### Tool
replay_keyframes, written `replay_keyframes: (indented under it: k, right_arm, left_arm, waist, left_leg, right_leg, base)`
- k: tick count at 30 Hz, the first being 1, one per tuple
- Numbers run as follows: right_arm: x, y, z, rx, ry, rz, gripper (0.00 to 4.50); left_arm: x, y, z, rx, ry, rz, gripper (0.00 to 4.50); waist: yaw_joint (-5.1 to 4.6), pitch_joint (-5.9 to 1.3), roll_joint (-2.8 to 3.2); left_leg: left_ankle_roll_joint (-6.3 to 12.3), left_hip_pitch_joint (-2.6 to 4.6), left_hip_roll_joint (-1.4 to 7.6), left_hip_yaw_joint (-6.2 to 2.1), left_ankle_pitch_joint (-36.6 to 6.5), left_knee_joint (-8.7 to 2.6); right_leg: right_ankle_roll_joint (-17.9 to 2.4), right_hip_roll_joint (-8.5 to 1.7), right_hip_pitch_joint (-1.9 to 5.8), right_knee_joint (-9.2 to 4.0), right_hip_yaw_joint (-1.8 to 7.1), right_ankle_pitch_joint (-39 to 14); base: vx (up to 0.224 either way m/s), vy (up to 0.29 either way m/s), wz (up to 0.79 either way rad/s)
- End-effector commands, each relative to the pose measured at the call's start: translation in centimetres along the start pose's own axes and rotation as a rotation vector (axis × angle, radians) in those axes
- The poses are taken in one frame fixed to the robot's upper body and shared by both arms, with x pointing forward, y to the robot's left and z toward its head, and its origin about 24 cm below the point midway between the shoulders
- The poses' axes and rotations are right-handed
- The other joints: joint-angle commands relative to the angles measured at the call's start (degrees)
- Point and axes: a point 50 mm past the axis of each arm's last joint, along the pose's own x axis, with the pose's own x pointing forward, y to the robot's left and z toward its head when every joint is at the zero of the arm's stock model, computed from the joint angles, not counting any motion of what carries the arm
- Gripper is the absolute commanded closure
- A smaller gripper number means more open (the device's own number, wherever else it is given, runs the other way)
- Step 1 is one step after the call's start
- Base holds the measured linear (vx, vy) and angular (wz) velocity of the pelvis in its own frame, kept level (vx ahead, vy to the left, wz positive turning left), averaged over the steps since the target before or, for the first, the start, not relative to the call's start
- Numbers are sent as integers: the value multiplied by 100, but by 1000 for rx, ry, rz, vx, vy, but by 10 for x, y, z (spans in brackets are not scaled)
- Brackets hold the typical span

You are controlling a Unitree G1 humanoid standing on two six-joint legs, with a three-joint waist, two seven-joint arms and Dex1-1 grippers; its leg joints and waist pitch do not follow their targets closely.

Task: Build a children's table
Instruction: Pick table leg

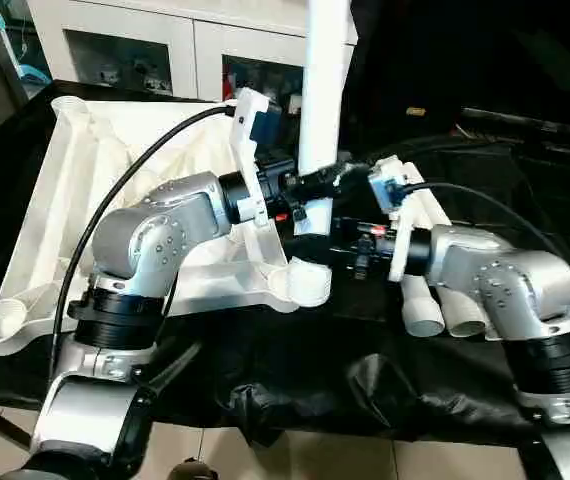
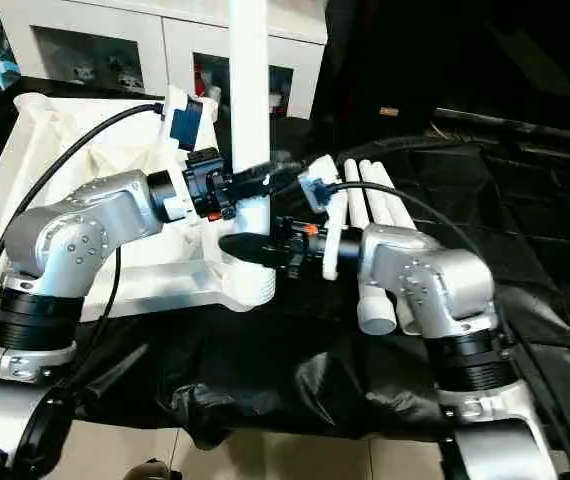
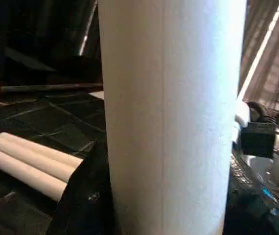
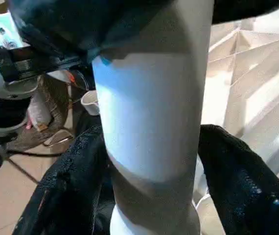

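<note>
The children's table top point(image 1: 55, 200) lies upside down, ribs up, on the left of the black-draped work table. One white leg point(image 1: 323, 80) stands upright over the near right corner socket point(image 1: 310, 282). My left gripper point(image 2: 250, 183) is shut on this leg from the left. Just below it, my right gripper point(image 2: 253, 246) is shut on the same leg from the right. The black fingers point(image 4: 76, 186) flank the tube in the right wrist view. The grippers hide the leg's lower end, so I cannot tell whether it sits in the socket. Three spare legs point(image 2: 375, 205) lie side by side under my right forearm.
The black cloth point(image 1: 365, 390) hangs over the work table's near edge, with floor below. A white cabinet with glass doors point(image 1: 165, 45) stands behind the table. Black cables point(image 1: 115, 200) loop over both forearms. A dark bar point(image 1: 525, 120) lies at the back right.
</note>
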Motion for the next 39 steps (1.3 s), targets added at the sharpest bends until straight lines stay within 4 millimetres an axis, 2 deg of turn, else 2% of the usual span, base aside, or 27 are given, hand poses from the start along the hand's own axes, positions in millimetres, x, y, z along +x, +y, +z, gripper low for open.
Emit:
replay_keyframes:
  k: [1,8,11,19,25,26,28,37,38,39]
  right_arm:
    - [-1,0,4,-9,19,8,145]
    - [0,2,0,5,42,39,145]
    - [0,3,-1,12,42,55,184]
    - [2,9,-4,31,41,119,244]
    - [2,9,-3,35,36,125,259]
    - [2,9,-3,36,34,124,259]
    - [2,9,-3,36,34,123,260]
    - [2,7,-4,30,38,103,262]
    - [2,7,-4,29,37,101,262]
    - [2,7,-4,28,37,100,262]
  left_arm:
    - [9,-11,9,42,3,-73,261]
    - [9,-18,10,11,-16,-130,261]
    - [10,-19,11,-2,-27,-135,261]
    - [11,-21,13,-33,-51,-153,262]
    - [11,-19,14,-16,-59,-123,262]
    - [11,-18,14,-22,-63,-123,227]
    - [11,-18,15,-29,-65,-125,192]
    - [9,-8,27,19,-96,-56,186]
    - [9,-9,27,5,-94,-67,168]
    - [9,-9,27,1,-94,-73,151]
  waist:
    - [15,-393,8]
    - [21,-397,-7]
    - [20,-393,-9]
    - [28,-397,-29]
    - [27,-397,-37]
    - [27,-399,-41]
    - [29,-400,-37]
    - [28,-395,-44]
    - [24,-401,0]
    - [25,-403,-10]
  left_leg:
    - [-71,84,260,-61,-382,-366]
    - [-43,86,261,-56,-329,-357]
    - [-42,86,261,-55,-355,-359]
    - [-10,83,263,-57,-285,-353]
    - [-50,84,265,-62,-330,-356]
    - [-53,83,262,-62,-323,-356]
    - [-49,87,264,-60,-322,-352]
    - [-84,84,264,-69,-337,-356]
    - [-102,91,265,-69,-330,-355]
    - [-114,95,266,-69,-336,-354]
  right_leg:
    - [-1102,-477,293,-389,264,-213]
    - [-1145,-478,288,-378,263,-154]
    - [-1137,-478,284,-392,261,-228]
    - [-1143,-476,286,-384,260,-162]
    - [-1116,-478,288,-389,260,-231]
    - [-1112,-476,291,-387,259,-217]
    - [-1123,-481,289,-389,261,-194]
    - [-1120,-483,297,-385,259,-165]
    - [-1127,-476,288,-383,261,-89]
    - [-1135,-473,289,-380,258,-65]
  base:
    - [0,0,0]
    - [0,0,0]
    - [0,0,0]
    - [0,0,0]
    - [0,0,0]
    - [0,0,0]
    - [0,0,0]
    - [0,0,0]
    - [0,0,0]
    - [0,0,0]
